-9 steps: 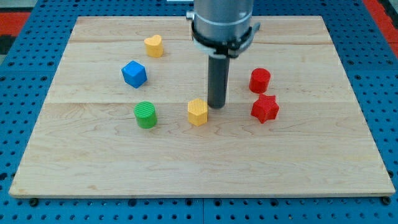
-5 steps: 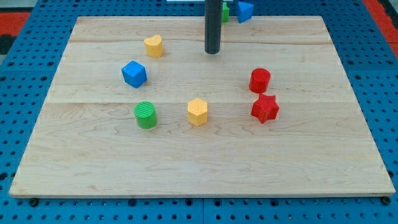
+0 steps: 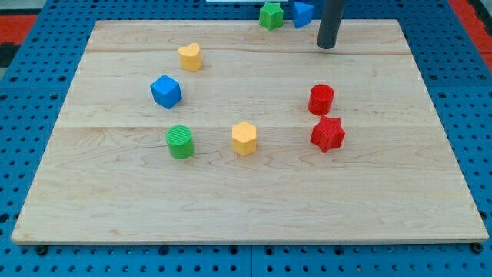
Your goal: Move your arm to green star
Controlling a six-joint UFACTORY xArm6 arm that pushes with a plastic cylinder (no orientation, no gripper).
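My tip, a smooth dark rod with no fingers to report, rests near the top edge of the pale wooden counter, right of the green star and a blue block.

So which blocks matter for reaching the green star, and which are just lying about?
Job:
green star, view's top edge
my tip, to its right

Lying about:
blue block between them
yellow heart
blue cube
green cylinder
yellow hexagon
red cylinder
red star
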